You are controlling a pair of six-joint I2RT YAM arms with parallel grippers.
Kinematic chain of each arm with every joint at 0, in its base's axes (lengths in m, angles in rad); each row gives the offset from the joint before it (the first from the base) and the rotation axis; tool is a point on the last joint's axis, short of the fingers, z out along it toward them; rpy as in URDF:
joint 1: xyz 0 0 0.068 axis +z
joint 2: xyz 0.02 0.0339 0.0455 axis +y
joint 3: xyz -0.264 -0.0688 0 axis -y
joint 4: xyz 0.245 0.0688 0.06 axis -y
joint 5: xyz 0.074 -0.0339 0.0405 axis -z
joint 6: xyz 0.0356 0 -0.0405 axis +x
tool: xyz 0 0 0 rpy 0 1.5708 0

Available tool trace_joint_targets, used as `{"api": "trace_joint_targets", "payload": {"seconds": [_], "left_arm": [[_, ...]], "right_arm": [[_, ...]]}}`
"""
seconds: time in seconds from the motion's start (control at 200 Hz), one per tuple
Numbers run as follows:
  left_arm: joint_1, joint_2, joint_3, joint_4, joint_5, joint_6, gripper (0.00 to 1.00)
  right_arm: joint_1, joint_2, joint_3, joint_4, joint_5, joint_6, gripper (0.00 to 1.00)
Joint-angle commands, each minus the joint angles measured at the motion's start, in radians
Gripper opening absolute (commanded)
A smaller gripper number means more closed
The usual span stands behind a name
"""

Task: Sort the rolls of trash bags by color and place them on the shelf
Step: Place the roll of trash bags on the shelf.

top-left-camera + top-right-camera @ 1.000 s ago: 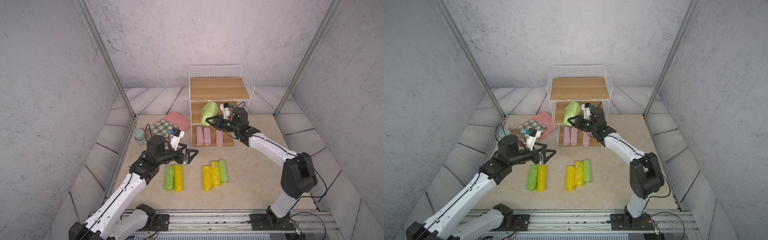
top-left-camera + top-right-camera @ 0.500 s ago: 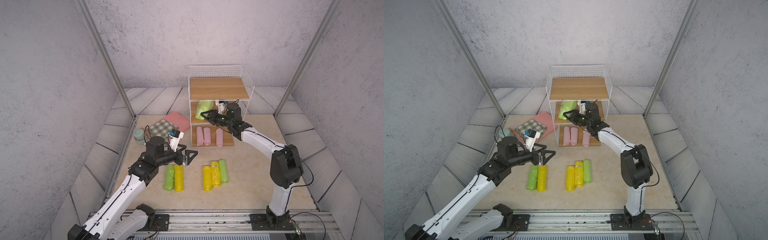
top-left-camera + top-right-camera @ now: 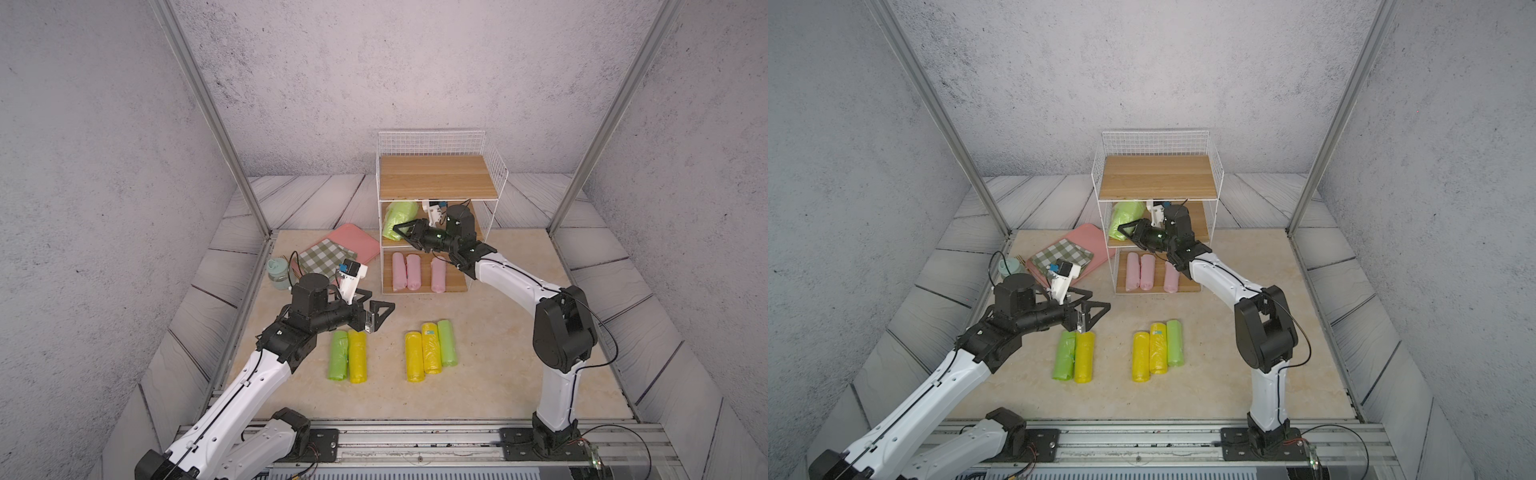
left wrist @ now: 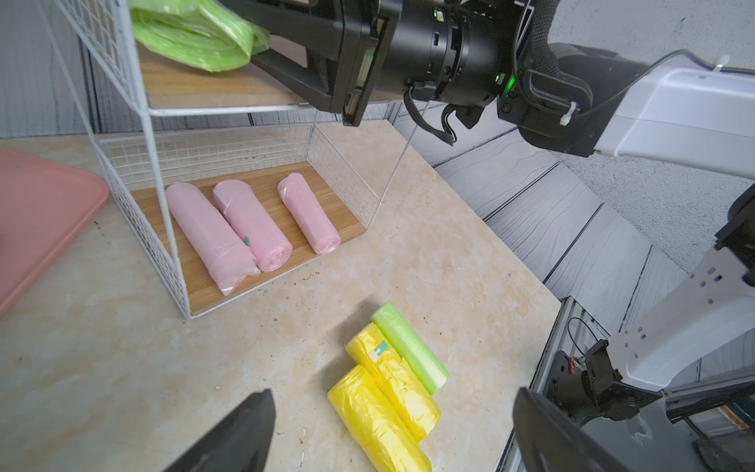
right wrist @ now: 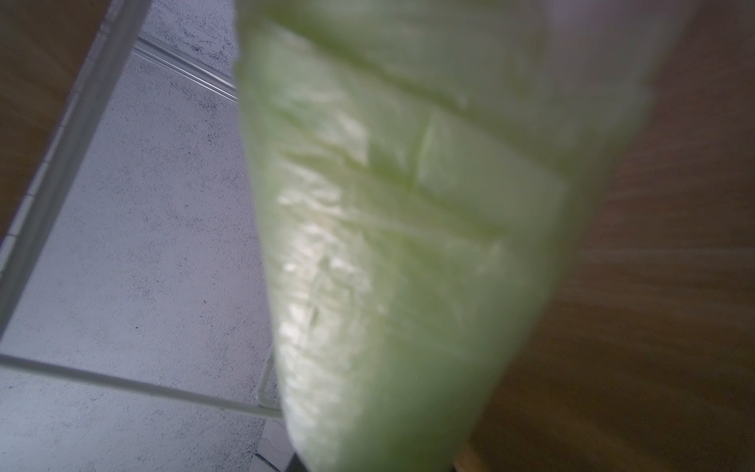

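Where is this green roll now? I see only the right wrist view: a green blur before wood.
Observer: The green roll is in the middle tier of the shelf, with the right pincer closed on it.
Operator: What lies in the tier below?
Observer: Three pink rolls, side by side on the bottom board.
Operator: In which state is the left arm?
Observer: The left pincer is open and empty, hovering over the table near a yellow roll.
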Motion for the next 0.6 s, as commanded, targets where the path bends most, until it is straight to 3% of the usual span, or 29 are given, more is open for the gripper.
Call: {"api": "trace_joint_targets", "payload": {"seconds": [0.0, 0.43, 0.595], "left_arm": [[0.008, -0.001, -0.007, 0.004, 0.0, 0.009, 0.97], [0.009, 0.005, -0.005, 0.006, 0.001, 0.01, 0.97], [0.008, 0.005, -0.001, 0.005, 0.003, 0.01, 0.97]], "right_arm": [[-0.002, 0.026, -0.004, 0.001, -0.02, -0.003, 0.34], [-0.003, 0.01, -0.006, -0.033, -0.028, -0.035, 0.45], [-0.001, -0.029, -0.04, -0.043, -0.023, -0.067, 0.55]]}}
